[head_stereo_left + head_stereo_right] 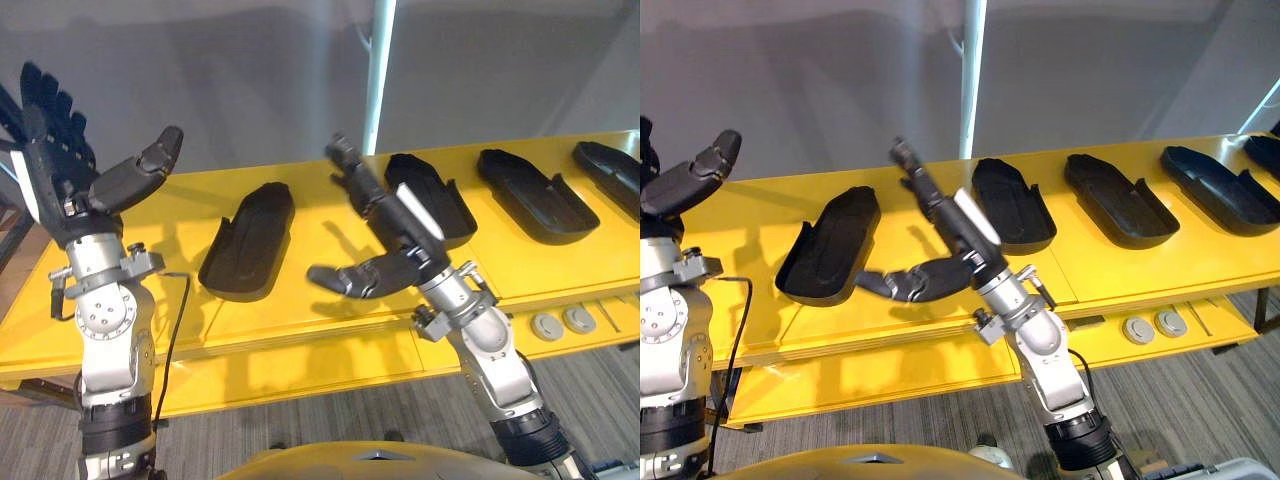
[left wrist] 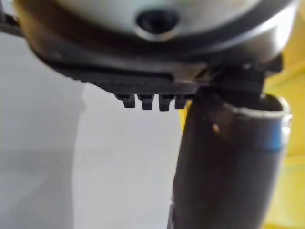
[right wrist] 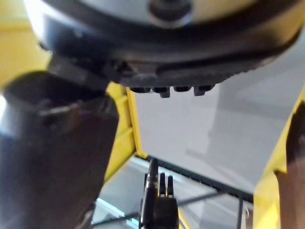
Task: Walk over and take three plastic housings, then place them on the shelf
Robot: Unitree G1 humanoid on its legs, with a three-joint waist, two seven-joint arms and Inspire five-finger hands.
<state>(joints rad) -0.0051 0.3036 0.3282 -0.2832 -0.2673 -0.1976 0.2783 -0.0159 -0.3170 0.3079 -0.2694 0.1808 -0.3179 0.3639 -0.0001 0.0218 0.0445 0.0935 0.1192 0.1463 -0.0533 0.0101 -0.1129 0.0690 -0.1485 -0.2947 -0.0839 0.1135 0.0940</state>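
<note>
Left eye view: housings (image 1: 248, 243) laid on desk (image 1: 330, 305).
Left robot hand (image 1: 60, 172): raised, released.
Right robot hand (image 1: 398, 228): released, empty.

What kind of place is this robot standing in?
Probably a factory or assembly training area: a long yellow workbench carries a row of similar black plastic housings, with a metal post and plain grey wall behind.

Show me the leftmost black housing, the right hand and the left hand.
leftmost black housing (image 1: 248, 240), left eye view, middle of its hollow.
right hand (image 1: 392, 235), left eye view, palm.
left hand (image 1: 65, 190), left eye view, palm.
</note>
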